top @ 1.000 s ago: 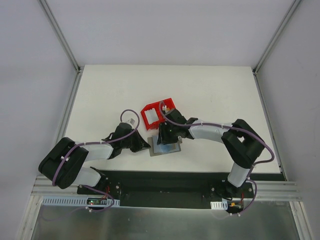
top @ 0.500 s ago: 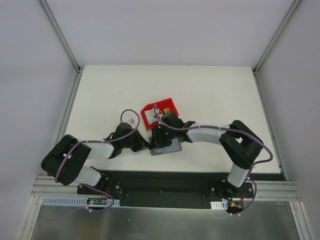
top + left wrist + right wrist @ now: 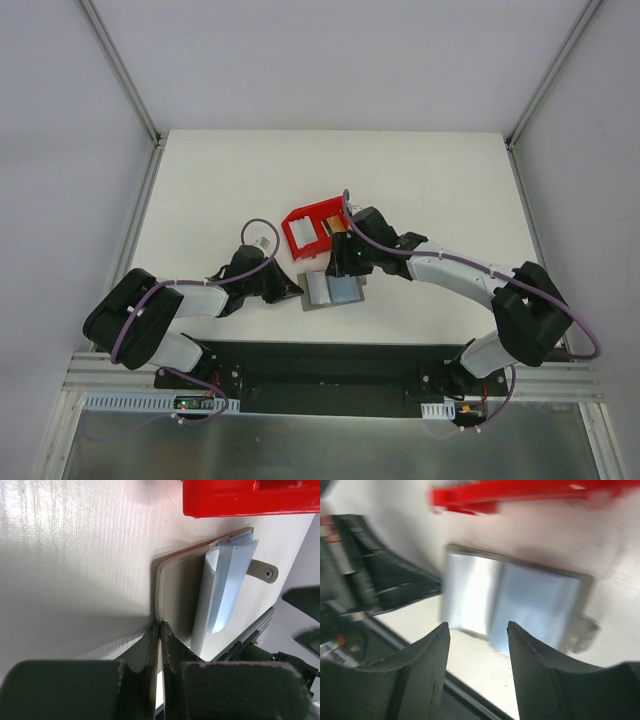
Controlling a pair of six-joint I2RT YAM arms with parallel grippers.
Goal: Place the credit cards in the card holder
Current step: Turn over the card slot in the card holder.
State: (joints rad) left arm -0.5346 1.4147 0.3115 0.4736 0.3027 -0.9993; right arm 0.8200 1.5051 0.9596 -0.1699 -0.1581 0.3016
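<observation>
Holder point(image 3: 333, 290) lies open and flat on the worktop point(image 3: 430, 190), near the front edge and between the two arms. It sits just in front of the red bin point(image 3: 315, 228) — close, but apart from it. The inner face is turned up. In the overhead view the left half reads pale and the right half blue-grey. In the left wrist view the clear sleeves point(image 3: 222, 580) curl up off the grey cover, and a snap tab point(image 3: 263, 570) sticks out from the far edge.

Left end effector point(image 3: 295, 291) sits low at the left edge of the holder. In the left wrist view its fingers point(image 3: 150, 645) are closed together on the rim of the cover, gripping it at the corner nearest the camera.

Right end effector point(image 3: 343, 268) hangs over the far side of the holder, between holder and bin. In the right wrist view both fingers point(image 3: 427, 665) stand apart with nothing between them — open, and clear of the holder, whose sleeves show through the gap. That view is blurred.

White card point(image 3: 303, 233) lies inside the bin, at its left end. A tan patch shows at the right end of the bin beside the right arm. Whether it is a card cannot be told.
</observation>
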